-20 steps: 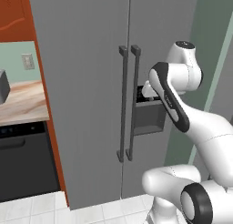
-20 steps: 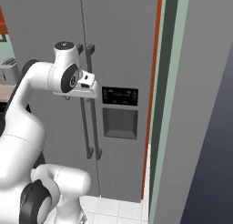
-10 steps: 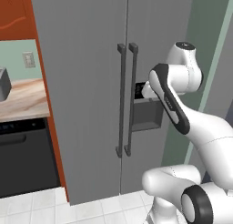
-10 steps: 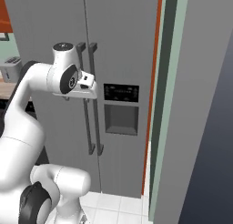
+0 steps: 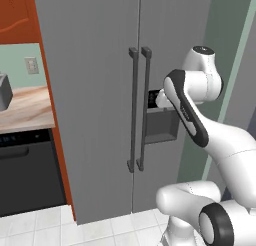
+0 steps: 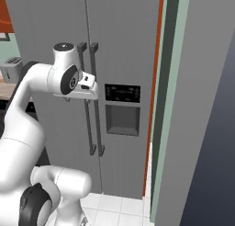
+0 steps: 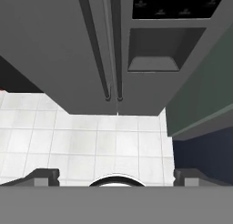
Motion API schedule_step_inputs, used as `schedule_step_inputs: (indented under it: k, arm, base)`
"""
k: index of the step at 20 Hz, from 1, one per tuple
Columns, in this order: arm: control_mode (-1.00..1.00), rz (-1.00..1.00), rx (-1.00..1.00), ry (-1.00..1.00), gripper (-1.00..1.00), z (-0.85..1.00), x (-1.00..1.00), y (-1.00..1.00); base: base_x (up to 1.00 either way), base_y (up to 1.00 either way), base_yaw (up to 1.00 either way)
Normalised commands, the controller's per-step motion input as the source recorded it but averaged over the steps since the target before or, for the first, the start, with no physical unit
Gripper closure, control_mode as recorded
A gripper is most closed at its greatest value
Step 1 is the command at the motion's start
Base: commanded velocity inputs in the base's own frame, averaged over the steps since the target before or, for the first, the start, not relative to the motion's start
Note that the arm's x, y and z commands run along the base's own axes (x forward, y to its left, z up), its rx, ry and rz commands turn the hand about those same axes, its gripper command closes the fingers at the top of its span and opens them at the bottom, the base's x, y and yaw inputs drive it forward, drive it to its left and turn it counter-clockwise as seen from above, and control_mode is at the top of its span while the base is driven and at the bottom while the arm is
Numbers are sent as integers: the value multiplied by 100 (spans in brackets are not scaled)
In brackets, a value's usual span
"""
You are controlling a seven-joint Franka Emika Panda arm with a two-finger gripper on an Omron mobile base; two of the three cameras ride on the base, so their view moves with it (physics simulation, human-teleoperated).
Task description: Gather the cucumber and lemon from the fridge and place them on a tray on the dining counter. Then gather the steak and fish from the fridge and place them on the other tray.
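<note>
Dark-tipped and spread wide with nothing between its tips, the claw (image 7: 116, 175) is hanging released in front of a shut refrigerator, looking down its face toward the white tiled floor (image 7: 91, 141). In the hand view the two vertical door handles (image 7: 107, 45) are running down side by side at the seam of the doors, with the recessed dispenser (image 7: 164, 49) and its black control panel (image 7: 175, 4) just to one side of them. Seen from the base cameras, the white arm (image 5: 192, 97) is folding up high beside the grey fridge (image 5: 100, 90), its hand near the panel and apart from the handles, touching neither. The cucumber, lemon, steak and fish are presumably shut inside, since both doors are closed and none of the food is visible; no tray or dining table is showing either. The work appears to be at its very first step, getting the fridge open. The next move is likely calling for the claw to be lined up around one handle, closed on it, and drawn back in an arc with room for the door to swing.
</note>
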Motion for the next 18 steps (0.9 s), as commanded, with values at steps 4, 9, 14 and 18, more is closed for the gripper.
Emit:
schedule_step_inputs:
  k: [4, 9, 14, 18]
  arm:
    - [100, 0, 0, 0, -100, 0, 0, 0]
    - [-100, -2, 0, -1, -100, -4, 12, 3]
    - [-100, -1, 5, -17, -100, -9, 46, -1]
    - [-100, 0, 1, -17, -100, 0, 69, 2]
  base:
    - [-27, 1, 0]
    - [-2, 3, 0]
    - [0, 0, 0]
    - [0, 0, 0]
